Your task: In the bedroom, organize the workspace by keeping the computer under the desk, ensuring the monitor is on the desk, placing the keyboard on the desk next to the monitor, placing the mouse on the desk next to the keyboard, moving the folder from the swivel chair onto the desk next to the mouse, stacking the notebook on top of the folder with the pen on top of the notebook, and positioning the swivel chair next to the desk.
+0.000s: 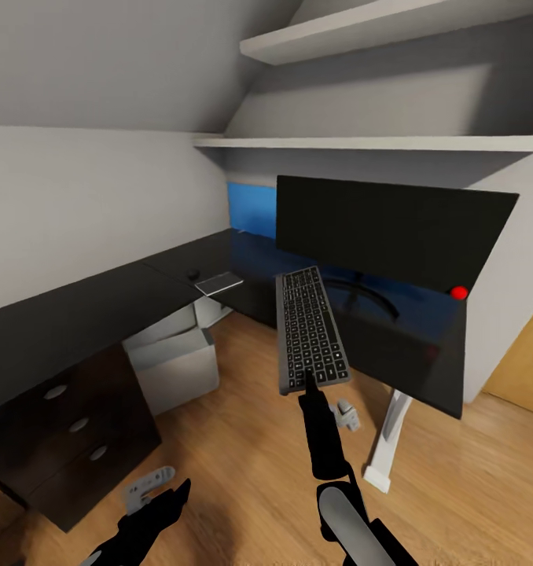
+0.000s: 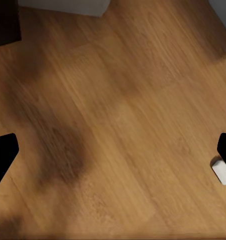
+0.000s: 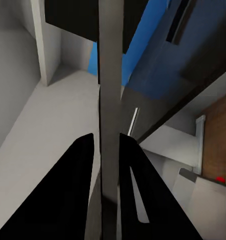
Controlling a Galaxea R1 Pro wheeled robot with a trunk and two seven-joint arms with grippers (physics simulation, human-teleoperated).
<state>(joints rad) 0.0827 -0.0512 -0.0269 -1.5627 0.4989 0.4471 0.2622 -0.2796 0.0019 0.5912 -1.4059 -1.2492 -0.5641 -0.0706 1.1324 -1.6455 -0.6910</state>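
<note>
My right gripper [image 1: 308, 384] is shut on the near end of the keyboard [image 1: 310, 334], a slim grey frame with black keys. I hold it lengthwise in the air at the front edge of the black desk [image 1: 78, 314]. The wide black monitor [image 1: 384, 228] stands on the desk just behind it. In the right wrist view the keyboard [image 3: 109, 100] runs edge-on between my fingers [image 3: 78, 190]. A small dark mouse [image 1: 193, 274] and the grey notebook [image 1: 218, 283] lie at the desk's corner. The light grey computer [image 1: 176, 365] sits under the desk. My left gripper [image 2: 113, 150] hangs open over the floor. Folder, pen and swivel chair are out of view.
A black drawer unit with silver knobs [image 1: 78, 424] stands under the desk's left wing. A white desk leg [image 1: 388, 440] rises right of my right arm. White shelves [image 1: 376, 141] and a blue wall panel [image 1: 251, 206] sit behind the monitor. A red dot [image 1: 458, 292] marks the monitor's lower right.
</note>
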